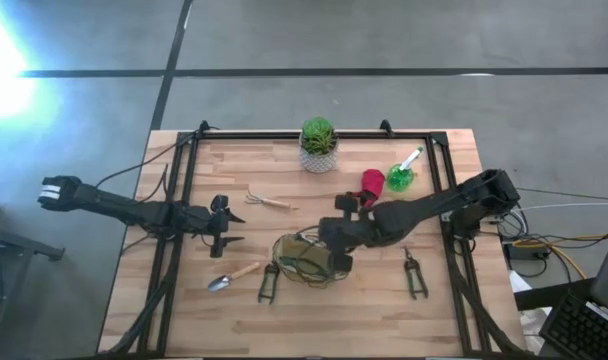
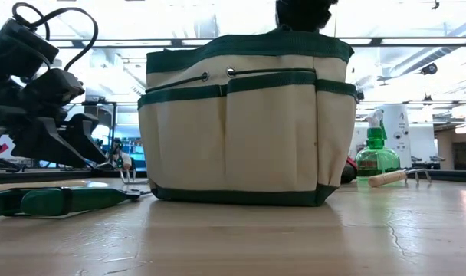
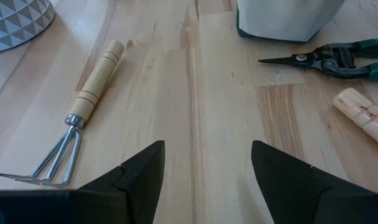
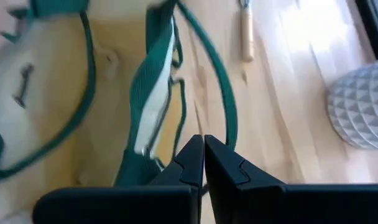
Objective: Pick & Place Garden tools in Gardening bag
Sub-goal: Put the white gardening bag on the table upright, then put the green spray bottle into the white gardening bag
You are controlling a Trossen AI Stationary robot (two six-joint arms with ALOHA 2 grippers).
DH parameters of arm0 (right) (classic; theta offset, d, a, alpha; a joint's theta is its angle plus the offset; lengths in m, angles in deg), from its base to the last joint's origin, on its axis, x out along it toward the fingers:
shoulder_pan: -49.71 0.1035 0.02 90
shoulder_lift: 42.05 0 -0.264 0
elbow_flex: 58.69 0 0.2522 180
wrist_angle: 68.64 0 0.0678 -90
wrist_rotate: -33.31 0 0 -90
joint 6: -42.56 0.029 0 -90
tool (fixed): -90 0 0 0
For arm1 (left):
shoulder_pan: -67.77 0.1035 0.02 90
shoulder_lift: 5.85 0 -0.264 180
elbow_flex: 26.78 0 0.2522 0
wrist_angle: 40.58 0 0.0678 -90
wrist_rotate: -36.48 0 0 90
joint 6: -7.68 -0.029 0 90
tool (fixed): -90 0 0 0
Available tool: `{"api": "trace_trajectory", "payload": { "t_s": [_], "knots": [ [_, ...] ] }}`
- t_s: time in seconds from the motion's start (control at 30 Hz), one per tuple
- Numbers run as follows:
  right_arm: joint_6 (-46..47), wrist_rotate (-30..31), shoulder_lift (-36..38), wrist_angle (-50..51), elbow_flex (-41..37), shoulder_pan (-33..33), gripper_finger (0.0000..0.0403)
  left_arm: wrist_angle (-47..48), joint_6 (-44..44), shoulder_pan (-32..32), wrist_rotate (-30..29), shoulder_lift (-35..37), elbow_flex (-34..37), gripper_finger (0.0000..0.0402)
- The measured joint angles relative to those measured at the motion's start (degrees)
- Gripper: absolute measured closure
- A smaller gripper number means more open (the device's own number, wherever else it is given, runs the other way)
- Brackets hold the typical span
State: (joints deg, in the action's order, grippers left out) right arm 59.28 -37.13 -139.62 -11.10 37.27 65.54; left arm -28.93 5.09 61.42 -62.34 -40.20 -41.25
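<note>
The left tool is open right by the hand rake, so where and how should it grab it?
Grip the hand rake by its wooden handle, which lies flat on the table with bare wood on both sides. Bring the left tool down from above, fingers across the handle, clear of the metal tines.

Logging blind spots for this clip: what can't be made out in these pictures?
- Inside of the bag: low view shows only its outer wall; in the high view the right gripper covers part of the opening.
- Whether the right gripper pinches a bag strap: right wrist view is blurred.
- Red item: too small to identify.
- Trowel: blade cut off in the left wrist view.
</note>
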Motion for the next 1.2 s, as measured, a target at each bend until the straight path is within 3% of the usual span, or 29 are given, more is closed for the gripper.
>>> {"api": "trace_trajectory", "payload": {
  "t_s": [0.2, 0.33, 0.63, 1.2],
  "knots": [
    [-1.4, -11.4, 1.4, -7.5, 0.1, -1.5, 0.0395, 0.0, 0.0, 0.0, 0.0, 0.0, 0.0, 0.0161],
    [-2.5, -13.9, -0.5, -10.0, 0.0, -2.3, 0.0395, 0.0, 0.0, 0.0, 0.0, 0.0, 0.0, 0.0161],
    [-6.7, -13.3, -1.5, -14.1, 0.0, -6.1, 0.0395, 0.0, 0.0, 0.0, 0.0, 0.0, 0.0, 0.0161],
    [-7.4, -13.9, -1.7, -10.5, -1.3, -12.0, 0.0395, 0.0, 0.0, 0.0, 0.0, 0.0, 0.0, 0.0161]
  ]
}}
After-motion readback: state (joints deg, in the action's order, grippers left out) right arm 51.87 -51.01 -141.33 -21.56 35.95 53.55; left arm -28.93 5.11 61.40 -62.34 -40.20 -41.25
